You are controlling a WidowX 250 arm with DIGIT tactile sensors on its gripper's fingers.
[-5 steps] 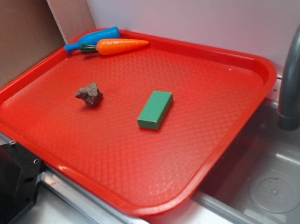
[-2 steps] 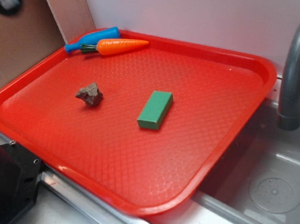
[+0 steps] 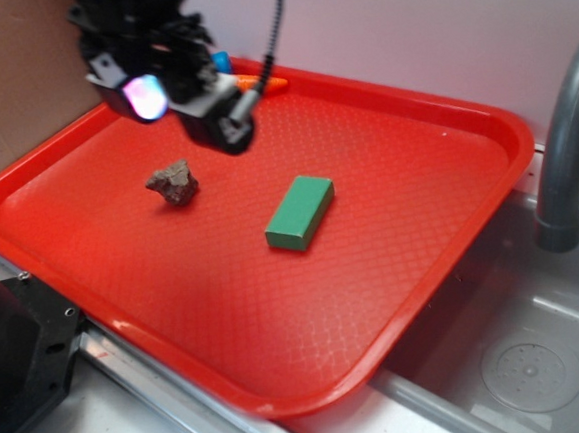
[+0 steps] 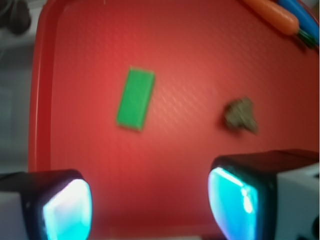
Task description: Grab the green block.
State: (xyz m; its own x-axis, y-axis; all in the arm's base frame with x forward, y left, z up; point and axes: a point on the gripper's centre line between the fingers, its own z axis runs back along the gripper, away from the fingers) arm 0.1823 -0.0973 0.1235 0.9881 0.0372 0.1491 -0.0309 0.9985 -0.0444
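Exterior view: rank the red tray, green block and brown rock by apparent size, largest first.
1. Red tray, by far the largest.
2. Green block.
3. Brown rock, somewhat smaller than the block; both lie at a similar depth, so the order holds.

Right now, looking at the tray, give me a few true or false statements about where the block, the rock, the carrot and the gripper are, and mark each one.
1. The green block lies flat on the red tray, untouched. True.
2. The gripper is shut on the block. False: its fingers are spread apart and hold nothing, and it is above the tray.
3. The brown rock rests on top of the block. False: it sits apart from it on the tray.
4. The toy carrot lies near the tray's rim, away from the block. True.
5. A grey faucet stands beside the tray. True.
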